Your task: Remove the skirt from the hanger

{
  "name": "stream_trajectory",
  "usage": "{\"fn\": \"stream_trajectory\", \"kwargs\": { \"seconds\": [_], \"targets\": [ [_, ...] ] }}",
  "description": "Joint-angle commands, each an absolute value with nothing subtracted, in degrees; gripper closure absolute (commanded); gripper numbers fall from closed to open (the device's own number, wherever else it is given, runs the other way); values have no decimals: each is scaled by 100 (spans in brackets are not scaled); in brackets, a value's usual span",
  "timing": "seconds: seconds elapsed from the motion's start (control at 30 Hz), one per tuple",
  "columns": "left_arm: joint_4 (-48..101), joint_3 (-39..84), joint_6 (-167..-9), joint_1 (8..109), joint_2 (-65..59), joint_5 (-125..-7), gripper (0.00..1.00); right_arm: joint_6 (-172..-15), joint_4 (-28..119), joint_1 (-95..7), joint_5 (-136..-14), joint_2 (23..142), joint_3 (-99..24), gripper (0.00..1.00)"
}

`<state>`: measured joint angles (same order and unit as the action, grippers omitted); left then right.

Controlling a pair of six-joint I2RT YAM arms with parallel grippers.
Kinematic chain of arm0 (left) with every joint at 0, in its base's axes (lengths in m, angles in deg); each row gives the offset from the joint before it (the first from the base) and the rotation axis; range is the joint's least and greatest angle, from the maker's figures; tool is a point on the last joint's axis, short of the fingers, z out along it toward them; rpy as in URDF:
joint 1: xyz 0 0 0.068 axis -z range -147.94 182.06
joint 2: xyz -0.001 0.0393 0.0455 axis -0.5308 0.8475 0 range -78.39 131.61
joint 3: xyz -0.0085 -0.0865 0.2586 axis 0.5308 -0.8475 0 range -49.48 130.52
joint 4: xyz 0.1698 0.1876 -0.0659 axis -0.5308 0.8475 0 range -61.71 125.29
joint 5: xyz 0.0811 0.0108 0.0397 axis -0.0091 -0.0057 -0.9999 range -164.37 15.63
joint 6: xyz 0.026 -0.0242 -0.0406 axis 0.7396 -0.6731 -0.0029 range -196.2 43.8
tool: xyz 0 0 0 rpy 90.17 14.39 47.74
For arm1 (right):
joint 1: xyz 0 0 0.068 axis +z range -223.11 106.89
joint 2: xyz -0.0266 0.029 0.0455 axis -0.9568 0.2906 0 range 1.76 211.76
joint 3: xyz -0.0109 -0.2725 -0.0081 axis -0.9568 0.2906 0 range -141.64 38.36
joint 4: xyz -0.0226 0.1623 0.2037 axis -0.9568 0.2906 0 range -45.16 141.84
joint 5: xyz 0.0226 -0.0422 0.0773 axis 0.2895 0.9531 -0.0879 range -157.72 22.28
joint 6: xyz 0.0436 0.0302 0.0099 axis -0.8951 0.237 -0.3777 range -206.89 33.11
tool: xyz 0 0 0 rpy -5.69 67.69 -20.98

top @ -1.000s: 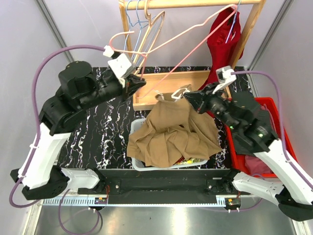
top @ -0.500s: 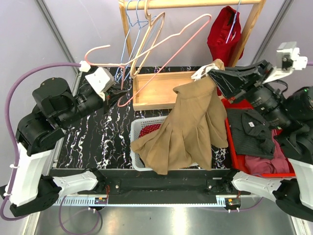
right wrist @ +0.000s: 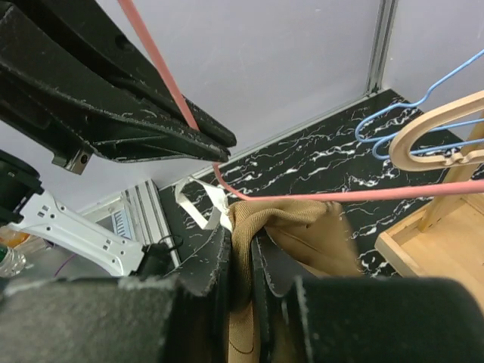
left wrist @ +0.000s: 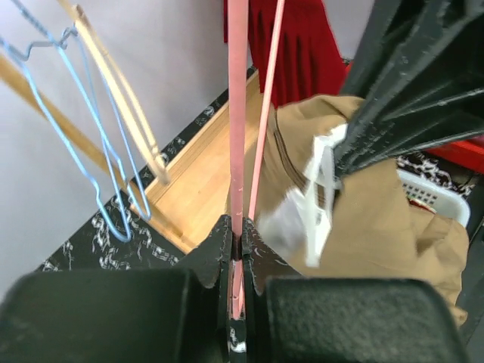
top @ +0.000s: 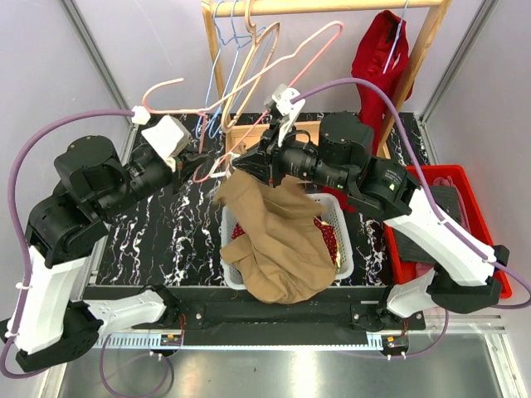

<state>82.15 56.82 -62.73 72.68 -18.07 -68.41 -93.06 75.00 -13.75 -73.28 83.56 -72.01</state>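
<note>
Skirt, likely soft, light, limp cloth, hangs mid-frame into basket; right hand pinched shut on its waistband, probably the firmest hold; left hand clamped on hanger.

A white basket sits on the black marble table. A red bin is beside it. A red cloth hangs on the wooden rail.
</note>
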Motion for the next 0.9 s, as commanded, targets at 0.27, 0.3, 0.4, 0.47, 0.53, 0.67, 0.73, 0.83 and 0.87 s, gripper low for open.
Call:
{"fn": "stream_trajectory", "kwargs": {
  "seconds": [0.27,0.3,0.4,0.47,0.53,0.67,0.73,0.83,0.87],
  "targets": [
    [7935,5361,-6337,7100,-2240,-7024,100,-9295,7007,-1299,-5772,6909,-5421,100],
    [7935,5370,-6337,7100,-2205,-6989,100,-9252,7033,-1299,-5552,6673,-5236,100],
    [7944,5361,-6389,7100,-2153,-6892,100,-9041,7024,-1308,-4892,6452,-4927,100],
    [7909,5352,-6433,7100,-2135,-6857,100,-8909,7025,-1299,-4873,6512,-5303,100],
    [7891,5370,-6451,7082,-2108,-6848,100,-8715,7068,-1308,-4935,6809,-6020,100],
    [7883,5396,-6477,7038,-2108,-6848,100,-7926,7156,-1308,-5049,7478,-7394,100],
    [7883,5388,-6477,7021,-2126,-6839,100,-7740,7253,-1308,-5067,7865,-8141,100],
    [7883,5387,-6469,7012,-2144,-6848,100,-7362,7499,-1299,-4874,8357,-8968,100],
    [7874,5396,-6469,7012,-2144,-6848,100,-7231,7482,-1316,-4865,8419,-9057,100]
  ]
}}
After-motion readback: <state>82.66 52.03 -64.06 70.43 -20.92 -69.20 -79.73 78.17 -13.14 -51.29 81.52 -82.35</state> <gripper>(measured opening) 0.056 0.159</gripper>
